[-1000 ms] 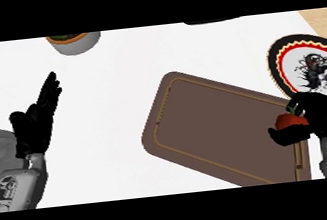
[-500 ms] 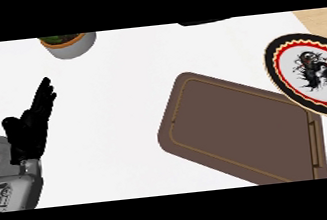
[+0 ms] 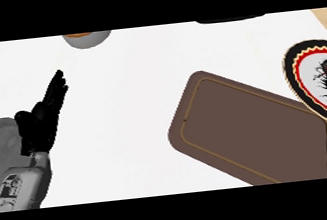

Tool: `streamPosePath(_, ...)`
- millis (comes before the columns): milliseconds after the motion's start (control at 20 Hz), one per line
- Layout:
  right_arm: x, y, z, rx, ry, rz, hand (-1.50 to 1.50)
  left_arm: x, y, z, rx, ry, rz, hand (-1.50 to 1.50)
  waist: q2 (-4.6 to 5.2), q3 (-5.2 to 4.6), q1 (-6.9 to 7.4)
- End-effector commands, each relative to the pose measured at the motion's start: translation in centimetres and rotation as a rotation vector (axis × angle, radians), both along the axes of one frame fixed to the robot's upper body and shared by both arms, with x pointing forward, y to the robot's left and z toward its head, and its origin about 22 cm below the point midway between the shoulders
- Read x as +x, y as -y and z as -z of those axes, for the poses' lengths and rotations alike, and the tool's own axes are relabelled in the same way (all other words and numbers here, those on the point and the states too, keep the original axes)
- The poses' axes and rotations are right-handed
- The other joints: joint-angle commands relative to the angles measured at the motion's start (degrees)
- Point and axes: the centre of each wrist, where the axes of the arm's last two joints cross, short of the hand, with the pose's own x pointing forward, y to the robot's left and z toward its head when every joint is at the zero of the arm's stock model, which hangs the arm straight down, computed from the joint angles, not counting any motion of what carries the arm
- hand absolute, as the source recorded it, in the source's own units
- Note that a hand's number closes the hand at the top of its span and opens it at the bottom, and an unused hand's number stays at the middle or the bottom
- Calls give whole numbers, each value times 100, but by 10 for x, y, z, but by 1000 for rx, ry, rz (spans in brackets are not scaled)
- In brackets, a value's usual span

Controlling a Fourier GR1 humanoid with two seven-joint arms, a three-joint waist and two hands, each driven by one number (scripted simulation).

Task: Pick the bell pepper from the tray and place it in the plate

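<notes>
The brown tray (image 3: 258,132) lies on the white counter at the right of the head view, and nothing shows on it. The plate (image 3: 325,81), black-rimmed with a red ring and a dark drawing on white, sits at the far right edge, partly cut off. No bell pepper is visible. My left hand (image 3: 43,120) rests at the left, fingers straight and pointing up, holding nothing. My right hand is out of the picture.
A grey plant pot sits at the counter's far edge, left of centre. A dark object (image 3: 230,19) shows at the top edge to the right. Wooden floor borders the counter at both top corners.
The right hand holding the red pepper over the tray's right end has left the view. The tray and plate have shifted rightward in the picture; the left hand stays still.
</notes>
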Motion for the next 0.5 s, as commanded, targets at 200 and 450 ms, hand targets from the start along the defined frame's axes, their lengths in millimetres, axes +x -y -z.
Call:
streamPosePath(200,31,20,4,96,-65,-73,150,5,-1,-12,16,7,49,0,27,-21,296)
streamPosePath(450,83,-28,47,96,-106,-134,150,8,27,-11,0,11,46,0,28,-21,317)
